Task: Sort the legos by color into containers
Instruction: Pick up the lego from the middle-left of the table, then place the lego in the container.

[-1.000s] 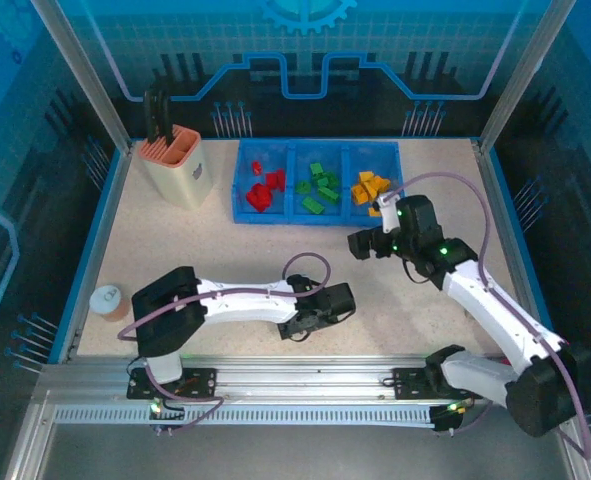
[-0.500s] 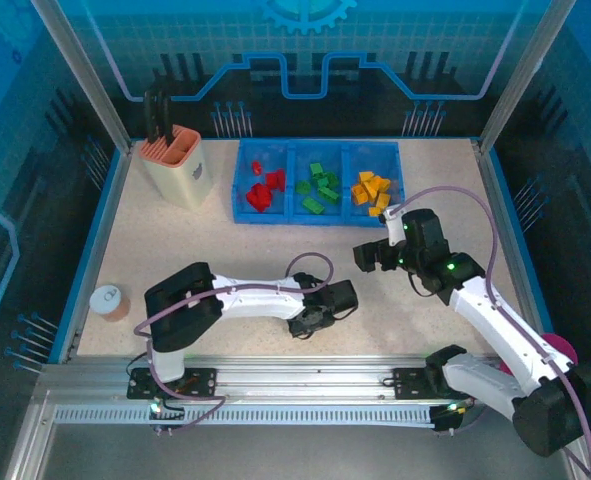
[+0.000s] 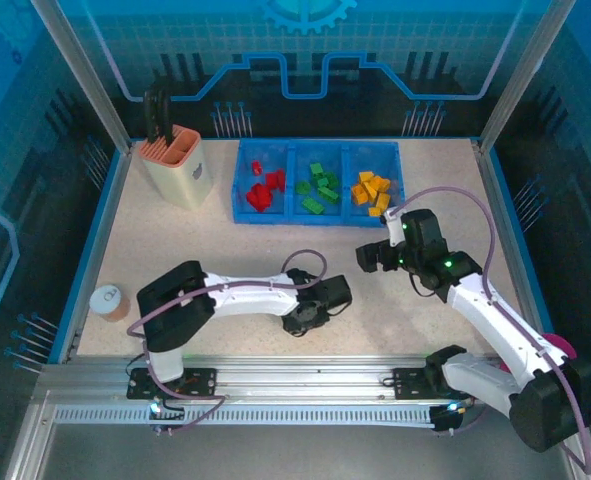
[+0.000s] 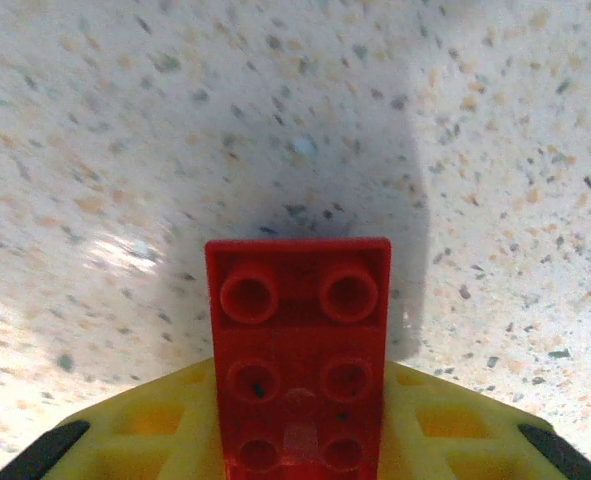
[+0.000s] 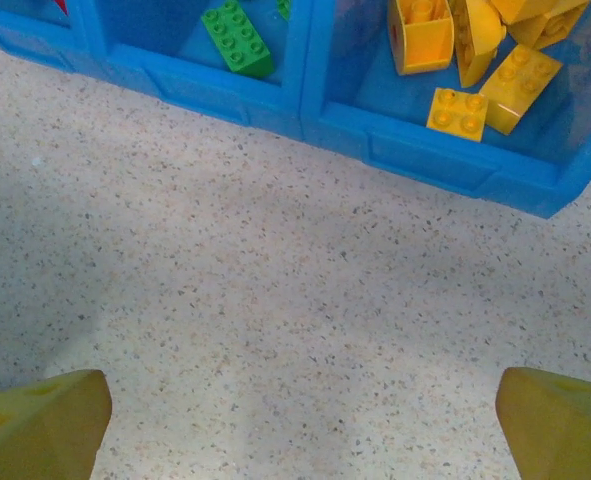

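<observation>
Holding one red brick (image 4: 297, 360) between the closed left fingers (image 4: 145, 430), close to the speckled surface (image 4: 125, 150).

From the left wrist: two rows of round studs on the brick's face, with a shadow thrown on the surface just beyond it. From above: that grip placed near the front of the surface, well apart from the blue tray (image 3: 318, 216) at the back. Sorted in the tray's three compartments: red legos (image 3: 263, 193) left, green legos (image 3: 319, 190) middle, orange-yellow legos (image 3: 372, 192) right. From the right wrist: looking down on the tray's near wall, a green brick (image 5: 237, 38) and yellow bricks (image 5: 460, 110) lying inside, right fingers (image 5: 40, 425) spread wide and gripping nothing. Left of the tray, a cream holder (image 3: 178, 165); by the left edge, a white and tan cup (image 3: 107, 300).
</observation>
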Controlling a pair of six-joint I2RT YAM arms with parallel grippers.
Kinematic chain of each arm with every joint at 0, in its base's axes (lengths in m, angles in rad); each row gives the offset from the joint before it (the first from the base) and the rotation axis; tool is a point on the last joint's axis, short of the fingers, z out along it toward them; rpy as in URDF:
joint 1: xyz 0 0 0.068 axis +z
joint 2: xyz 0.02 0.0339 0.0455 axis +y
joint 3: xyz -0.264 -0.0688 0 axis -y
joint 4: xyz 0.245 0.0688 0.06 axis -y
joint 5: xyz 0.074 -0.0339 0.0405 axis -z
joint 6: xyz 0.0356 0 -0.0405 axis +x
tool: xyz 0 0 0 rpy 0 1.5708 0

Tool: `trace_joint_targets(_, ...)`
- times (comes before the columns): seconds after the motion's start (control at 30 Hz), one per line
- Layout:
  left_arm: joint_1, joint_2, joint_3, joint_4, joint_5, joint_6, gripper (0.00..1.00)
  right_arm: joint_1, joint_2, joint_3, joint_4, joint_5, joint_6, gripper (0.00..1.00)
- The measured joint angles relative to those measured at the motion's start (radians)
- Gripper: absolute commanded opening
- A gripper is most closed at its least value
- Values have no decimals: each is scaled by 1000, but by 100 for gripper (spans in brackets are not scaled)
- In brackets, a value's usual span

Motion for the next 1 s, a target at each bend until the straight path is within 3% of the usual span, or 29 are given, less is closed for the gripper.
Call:
trace_joint_targets(0.23, 211, -217, 29, -64, -104, 170, 29, -19, 6, -10, 7, -18, 0, 100)
trace_joint_targets(0.5, 466, -210, 229, 17, -227, 475, 31, -20, 30, -11, 8, -43, -4, 100)
trace_joint_targets(0.7, 609, 1, 433, 91, -229, 645, 30, -20, 30, -11, 8, -43, -12, 100)
trace_joint_targets(1.0, 679, 365, 822, 107, -217, 799, 28, -31, 36, -11, 8, -38, -19, 100)
